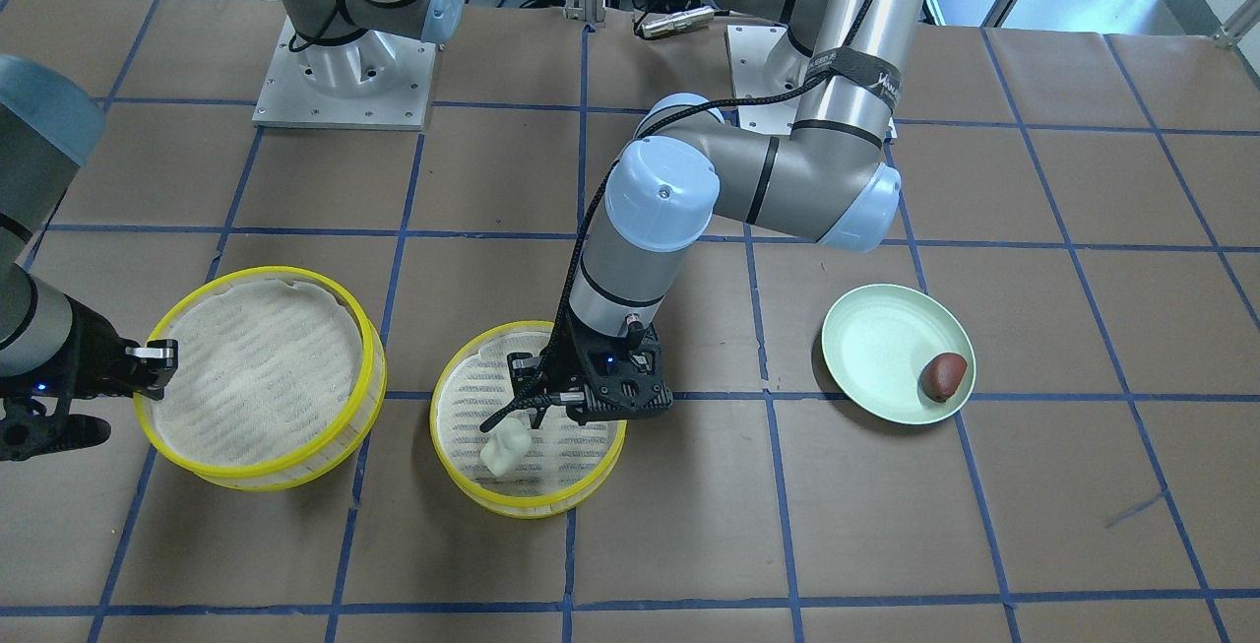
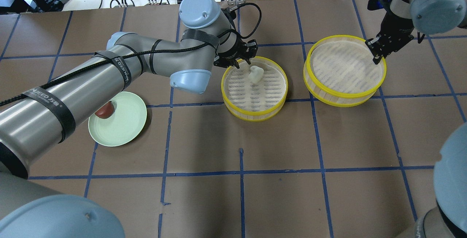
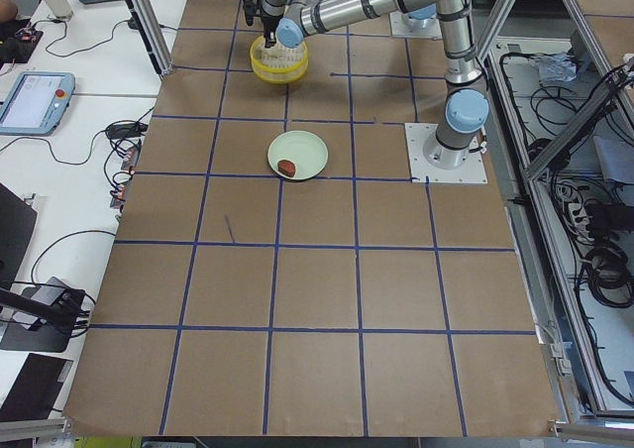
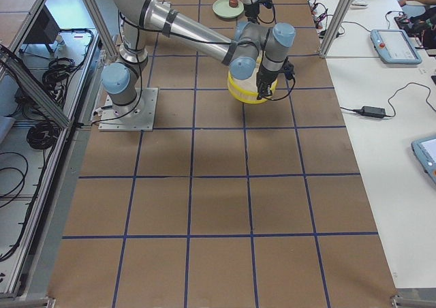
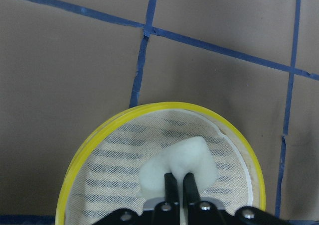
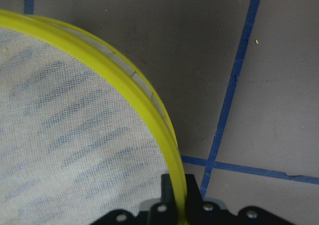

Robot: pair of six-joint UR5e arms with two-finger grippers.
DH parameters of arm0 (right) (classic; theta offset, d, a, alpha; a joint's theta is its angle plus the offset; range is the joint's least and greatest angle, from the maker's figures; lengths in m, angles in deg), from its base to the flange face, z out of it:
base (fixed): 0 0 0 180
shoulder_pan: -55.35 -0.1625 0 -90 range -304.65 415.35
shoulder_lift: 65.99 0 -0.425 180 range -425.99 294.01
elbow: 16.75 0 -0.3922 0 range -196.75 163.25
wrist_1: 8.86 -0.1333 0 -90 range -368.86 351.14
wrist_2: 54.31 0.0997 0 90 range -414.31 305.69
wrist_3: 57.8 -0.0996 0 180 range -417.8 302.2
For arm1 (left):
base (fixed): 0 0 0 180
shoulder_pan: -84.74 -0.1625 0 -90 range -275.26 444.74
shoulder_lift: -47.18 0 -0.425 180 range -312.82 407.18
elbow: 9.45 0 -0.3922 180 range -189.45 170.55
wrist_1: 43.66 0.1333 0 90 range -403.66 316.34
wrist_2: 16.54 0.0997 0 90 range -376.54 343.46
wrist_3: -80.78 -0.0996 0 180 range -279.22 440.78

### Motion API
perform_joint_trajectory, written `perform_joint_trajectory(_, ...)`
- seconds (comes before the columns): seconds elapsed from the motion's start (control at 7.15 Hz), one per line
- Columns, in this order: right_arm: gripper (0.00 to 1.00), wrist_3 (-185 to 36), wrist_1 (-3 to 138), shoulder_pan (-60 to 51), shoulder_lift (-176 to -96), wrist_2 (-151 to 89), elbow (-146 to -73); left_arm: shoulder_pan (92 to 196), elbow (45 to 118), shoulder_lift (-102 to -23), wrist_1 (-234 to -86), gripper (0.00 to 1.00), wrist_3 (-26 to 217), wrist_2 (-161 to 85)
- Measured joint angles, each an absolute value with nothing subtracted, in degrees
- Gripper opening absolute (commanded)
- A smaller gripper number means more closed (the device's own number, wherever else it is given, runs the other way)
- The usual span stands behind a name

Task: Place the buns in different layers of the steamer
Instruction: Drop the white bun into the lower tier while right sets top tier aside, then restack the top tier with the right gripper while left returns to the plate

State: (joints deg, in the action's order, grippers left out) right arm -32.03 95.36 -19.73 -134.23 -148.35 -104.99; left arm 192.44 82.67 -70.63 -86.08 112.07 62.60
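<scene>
On the brown-papered desk (image 2: 255,194), seen from overhead, the empty steamer layer (image 2: 343,66) sits at 3 o'clock of the middle steamer layer (image 2: 255,97), and the pale green plate (image 2: 126,125) at 8 o'clock. The right hand (image 6: 174,185) is clamped on the empty steamer layer's yellow rim, one finger on each side. The left hand (image 5: 180,185) hovers over the middle layer's 11 o'clock edge, its fingers partly open with nothing seen between them. The white bun (image 2: 255,74) lies on that liner just beyond them. The brown bun (image 1: 943,377) rests at the plate's 10 o'clock edge, about 8 o'clock from the left hand, which is much the nearer. In the front-facing view its long axis runs roughly 1 to 7 o'clock, so I judge a grip across it would suit.
</scene>
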Motion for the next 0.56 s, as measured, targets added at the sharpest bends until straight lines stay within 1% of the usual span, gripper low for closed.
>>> perform_joint_trajectory(0.28,0.06,-37.8,95.1,-21.7,-135.9,-148.0,-104.9,191.0,83.8,-68.3,-86.8,1.00,110.9,63.9)
perform_joint_trajectory(0.56,0.06,-50.6,95.7,-28.3,-136.6,-147.2,-104.8,183.8,89.8,-62.6,-88.4,1.00,99.7,65.9)
